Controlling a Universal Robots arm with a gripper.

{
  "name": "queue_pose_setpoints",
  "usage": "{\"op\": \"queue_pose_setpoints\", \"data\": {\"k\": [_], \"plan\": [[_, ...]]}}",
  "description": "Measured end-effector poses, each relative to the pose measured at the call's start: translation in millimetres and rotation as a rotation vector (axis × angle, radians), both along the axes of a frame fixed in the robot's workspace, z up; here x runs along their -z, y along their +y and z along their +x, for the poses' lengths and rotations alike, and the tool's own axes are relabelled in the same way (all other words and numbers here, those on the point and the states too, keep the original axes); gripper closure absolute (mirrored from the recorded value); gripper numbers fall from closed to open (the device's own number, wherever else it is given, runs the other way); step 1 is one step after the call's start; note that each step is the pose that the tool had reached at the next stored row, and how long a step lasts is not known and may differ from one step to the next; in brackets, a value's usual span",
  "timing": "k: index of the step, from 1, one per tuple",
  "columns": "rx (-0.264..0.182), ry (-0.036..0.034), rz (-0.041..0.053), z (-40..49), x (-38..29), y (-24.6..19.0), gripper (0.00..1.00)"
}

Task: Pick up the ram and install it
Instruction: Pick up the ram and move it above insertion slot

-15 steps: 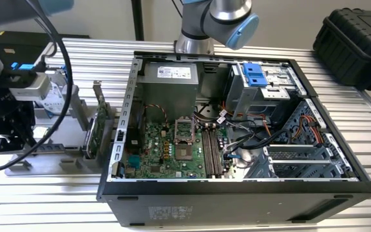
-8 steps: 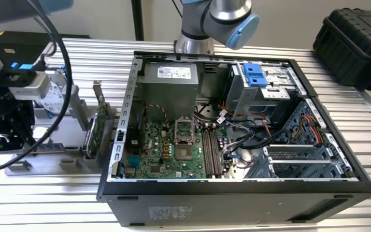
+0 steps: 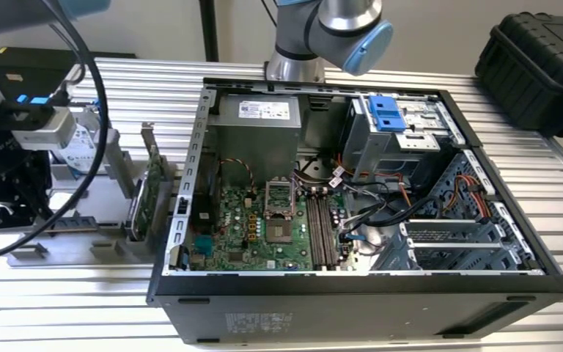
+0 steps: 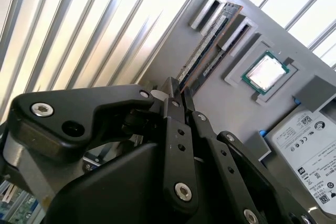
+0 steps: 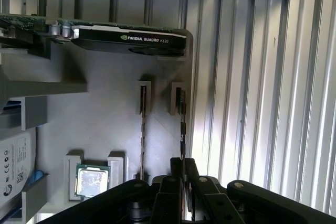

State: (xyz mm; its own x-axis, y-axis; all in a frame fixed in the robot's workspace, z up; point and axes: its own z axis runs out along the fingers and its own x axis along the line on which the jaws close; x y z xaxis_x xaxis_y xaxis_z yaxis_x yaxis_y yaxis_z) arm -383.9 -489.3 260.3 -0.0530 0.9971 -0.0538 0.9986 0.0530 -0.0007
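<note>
Pinching ram end — gripper closed; ram on edge, long axis parallel w/ table slats.

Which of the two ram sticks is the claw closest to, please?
The ram farther from the processor: the claw lines up with its end, while the other stick stands right beside the processor.

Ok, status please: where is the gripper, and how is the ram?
Gripper at one end of the ram. Ram seated in its slot on the grey tray, not lifted. Second stick in neighbouring slot, apart.
</note>
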Motion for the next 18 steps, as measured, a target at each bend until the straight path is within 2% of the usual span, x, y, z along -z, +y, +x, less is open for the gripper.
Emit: {"op": "queue_pose_setpoints", "data": {"k": [18], "plan": [[0.0, 0.0001, -0.0001, 0.0, -9.1, 0.0, 1.0]]}}
